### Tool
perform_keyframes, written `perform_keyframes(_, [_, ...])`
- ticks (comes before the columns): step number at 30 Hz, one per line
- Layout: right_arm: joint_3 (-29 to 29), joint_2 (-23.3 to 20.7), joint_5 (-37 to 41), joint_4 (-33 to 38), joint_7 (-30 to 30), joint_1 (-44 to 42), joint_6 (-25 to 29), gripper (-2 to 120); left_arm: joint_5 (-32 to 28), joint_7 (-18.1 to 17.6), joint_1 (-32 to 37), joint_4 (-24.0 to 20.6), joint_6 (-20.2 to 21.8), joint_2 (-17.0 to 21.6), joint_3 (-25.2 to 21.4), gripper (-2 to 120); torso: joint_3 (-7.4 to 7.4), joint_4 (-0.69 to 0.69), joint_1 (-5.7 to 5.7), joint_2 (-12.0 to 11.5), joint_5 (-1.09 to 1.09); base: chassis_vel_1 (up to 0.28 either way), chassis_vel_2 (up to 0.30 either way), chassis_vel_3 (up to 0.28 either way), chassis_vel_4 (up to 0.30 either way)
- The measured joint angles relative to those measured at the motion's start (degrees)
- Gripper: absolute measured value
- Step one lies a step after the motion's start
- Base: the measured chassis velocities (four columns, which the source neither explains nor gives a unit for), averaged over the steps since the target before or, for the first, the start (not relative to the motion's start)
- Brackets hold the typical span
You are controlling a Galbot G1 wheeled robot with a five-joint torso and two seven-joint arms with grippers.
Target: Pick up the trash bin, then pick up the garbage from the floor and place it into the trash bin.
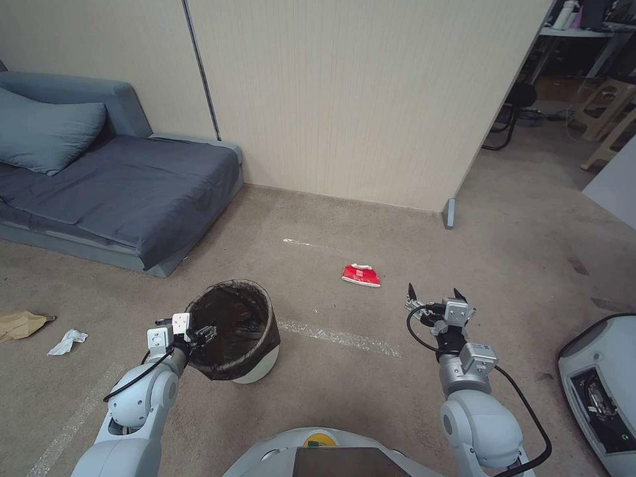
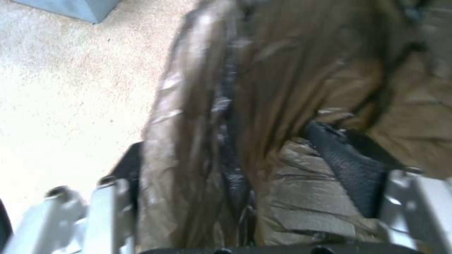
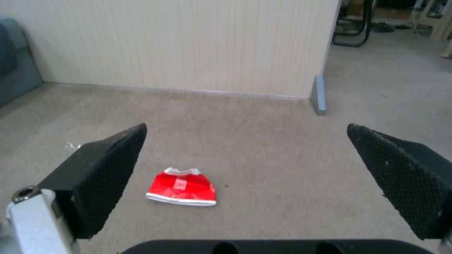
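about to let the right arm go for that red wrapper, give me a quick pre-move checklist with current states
1. Left gripper clamped on the trash bin rim: not yet, still closing; the bag-covered rim sits between its fingers in the left wrist view.
2. Bin clear of the floor: cannot tell from the head view.
3. Right gripper open: ok, the fingers are spread wide and nothing is between them.
4. Red wrapper located: ok, flat on the carpet ahead of the right gripper, toward the bin's side.
5. Path to the wrapper: ok, bare carpet between.
6. Other litter noted: ok, brown paper bag and white tissue lie on the floor left of the bin.
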Motion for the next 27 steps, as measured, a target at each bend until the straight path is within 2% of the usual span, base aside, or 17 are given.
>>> perform_keyframes(5, [-0.05,0.03,-0.09,-0.02,0.09,0.04,0.0,100,0.28,0.33,0.39,-0.6,0.05,-0.01,-0.02,49,0.01,0.0,0.0,0.0,-0.01,0.0,0.0,0.0,0.0])
perform_keyframes(7, [-0.05,0.02,-0.09,-0.03,0.11,0.05,0.0,100,0.34,0.37,0.43,-0.68,0.06,-0.03,0.0,46,0.01,0.0,0.0,0.0,-0.01,0.0,0.0,0.0,0.0])
perform_keyframes(8, [-0.03,-0.01,-0.09,-0.03,0.19,0.08,-0.01,100,0.5,0.42,0.5,-0.92,0.08,-0.05,0.01,38,0.01,0.0,0.0,0.0,-0.02,0.0,0.0,0.0,0.0])
perform_keyframes(10, [-0.02,-0.02,-0.09,-0.03,0.2,0.09,-0.01,100,0.52,0.42,0.51,-1.07,0.1,-0.05,-0.02,34,0.01,0.0,0.0,0.0,-0.02,0.0,0.0,0.0,0.0])
perform_keyframes(13, [-0.02,0.05,-0.18,-0.03,0.26,0.08,-0.02,100,0.48,0.41,0.51,-1.63,0.22,0.0,-0.12,20,0.01,0.0,0.0,0.0,-0.02,0.0,0.0,0.0,0.0])
perform_keyframes(14, [-0.02,0.05,-0.18,-0.03,0.26,0.08,-0.02,100,0.48,0.41,0.51,-1.63,0.22,0.0,-0.12,20,0.01,0.0,0.0,0.0,-0.02,0.0,0.0,0.0,0.0])
perform_keyframes(16, [-0.03,0.1,-0.27,-0.03,0.32,0.07,-0.03,100,0.33,0.23,0.65,-2.4,0.29,0.05,-0.21,10,0.01,0.0,0.0,0.0,-0.02,0.0,0.0,0.0,0.0])
perform_keyframes(27, [0.06,0.1,-0.43,-0.09,0.66,0.16,-0.05,100,-0.15,-1.38,1.79,-5.68,0.25,0.15,-0.68,5,0.01,0.0,0.0,0.0,-0.02,0.0,0.0,0.0,0.0])
